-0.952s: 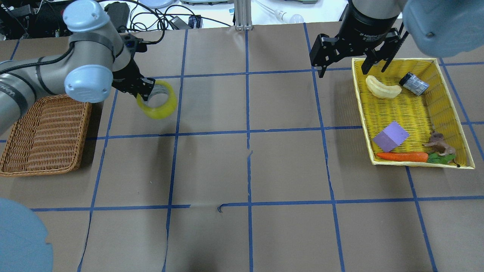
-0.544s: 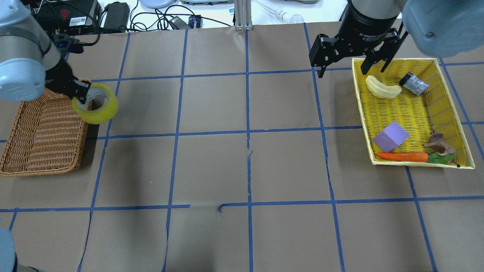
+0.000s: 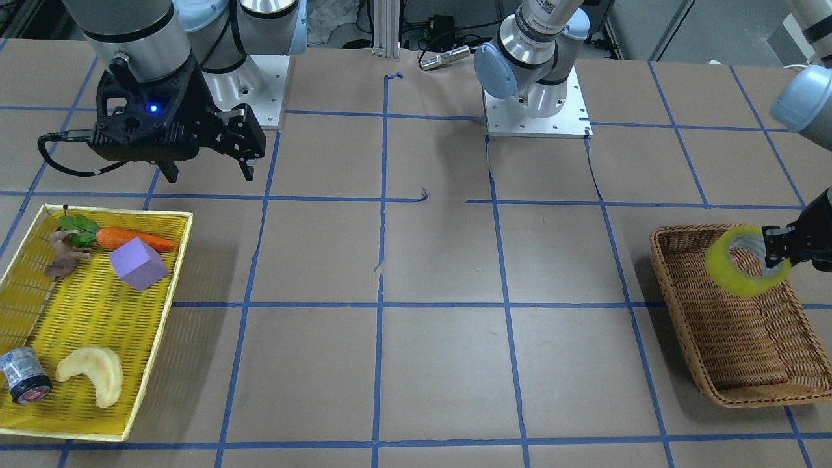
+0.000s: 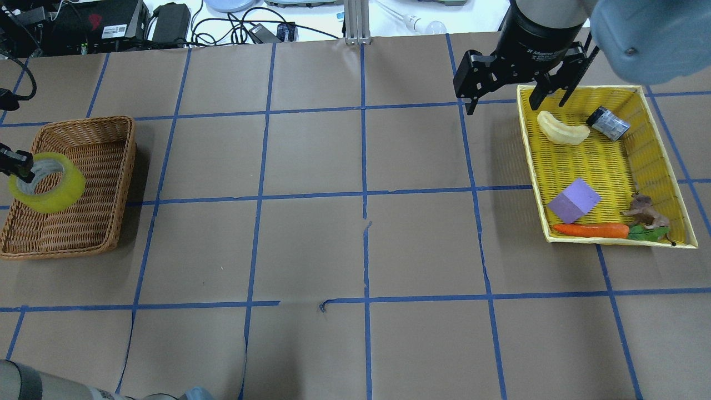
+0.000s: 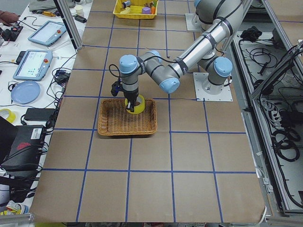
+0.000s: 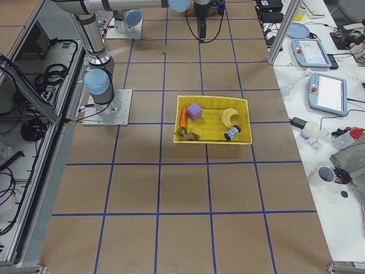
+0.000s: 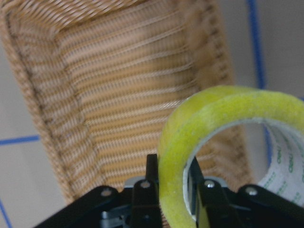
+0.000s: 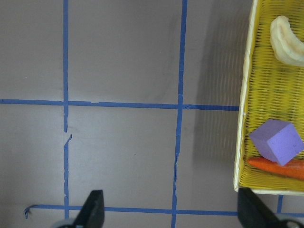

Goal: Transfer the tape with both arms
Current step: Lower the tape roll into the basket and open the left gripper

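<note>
The yellow tape roll point(image 4: 55, 197) hangs over the brown wicker basket point(image 4: 125, 183) at the table's left end. My left gripper point(image 4: 25, 169) is shut on the roll's wall, one finger inside the core and one outside. The left wrist view shows the tape point(image 7: 213, 123) pinched in the gripper point(image 7: 175, 185) above the basket's floor point(image 7: 118, 95). The front view shows the same hold point(image 3: 777, 253) on the tape point(image 3: 721, 266). My right gripper point(image 4: 505, 103) is open and empty, hovering at the far left corner of the yellow tray point(image 4: 527, 150).
The yellow tray holds a pale banana shape point(image 4: 562, 130), a small grey cylinder point(image 4: 608, 123), a purple cube point(image 4: 574, 201), a carrot point(image 4: 590, 230) and a brown toy animal point(image 4: 644, 211). Cables and devices lie beyond the table's far edge point(image 4: 166, 22).
My left arm has swung left with the tape, from over the table to over the wicker basket. The right arm has not moved.
</note>
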